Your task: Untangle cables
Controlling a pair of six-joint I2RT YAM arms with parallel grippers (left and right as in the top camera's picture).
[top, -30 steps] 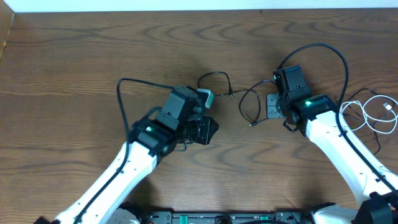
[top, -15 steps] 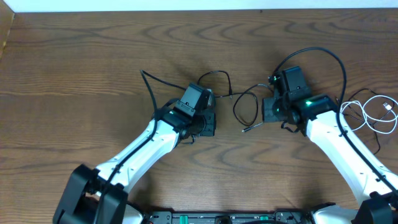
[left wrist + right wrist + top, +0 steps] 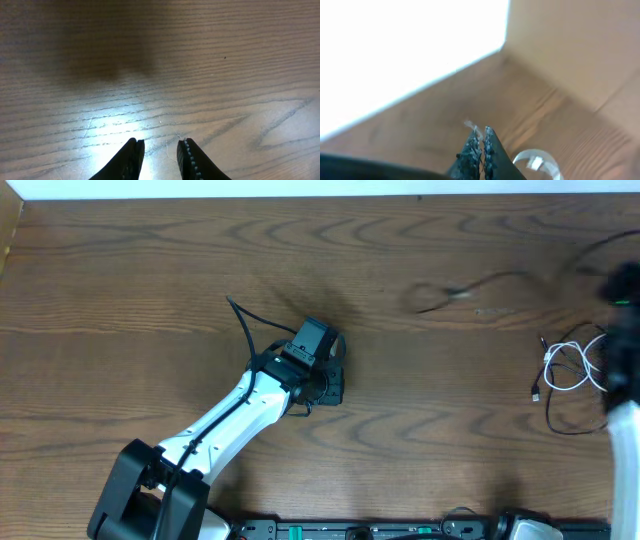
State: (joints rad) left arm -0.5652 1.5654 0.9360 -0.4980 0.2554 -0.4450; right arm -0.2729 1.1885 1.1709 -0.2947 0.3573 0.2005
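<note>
**Black cable blurred at the far side, white cable heaped at the right edge**

The counter is dark brown wood with a strong grain. The left arm reaches from the near edge up to about its middle. The left tool hangs just above bare wood with its two fingers slightly spread; nothing lies between them, and no cable shows in the left wrist view.

The black cable is on the far side of the counter, right of centre and well apart from the left tool. It reads as a thin, smeared dark line with a loop at its left end; it is too blurred to tell whether it lies on the wood or hangs above it.

The white cable lies in loose overlapping loops at the right edge, with one small plug end of a black cable pointing toward the near-left. Just beside these loops is the right arm, itself blurred and cut off by the picture's edge.

In the right wrist view the right tool has its fingers pressed together. A thin pale wisp stands at their tips, but I cannot tell what it is or whether any cable is pinched there. A pale loop shows out of focus low on the right of that view; I cannot tell whether it belongs to the white cable.
</note>
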